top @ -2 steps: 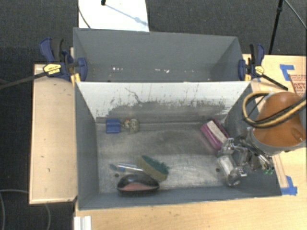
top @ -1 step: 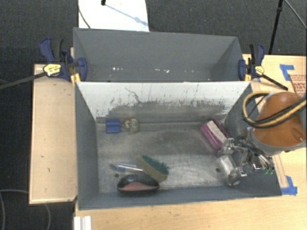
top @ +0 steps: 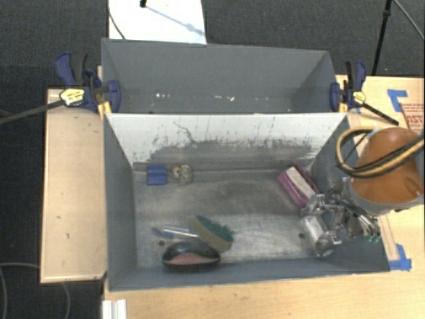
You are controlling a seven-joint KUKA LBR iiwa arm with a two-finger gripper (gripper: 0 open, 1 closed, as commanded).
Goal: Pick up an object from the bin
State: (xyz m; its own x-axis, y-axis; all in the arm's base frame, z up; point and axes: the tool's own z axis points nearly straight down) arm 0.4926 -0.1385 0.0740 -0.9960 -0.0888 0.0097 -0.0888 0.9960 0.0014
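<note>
My gripper hangs low at the bin's right end, close to the right wall and near the front. Just behind it and to its left, a purple and pink box leans against the right wall, its lower end close to the gripper. Nothing shows held in the gripper.
Front left of middle lie a green-topped sponge, a thin pen and a dark oval thing with a pink side. A small blue block and a little round pale thing sit by the back wall at left.
</note>
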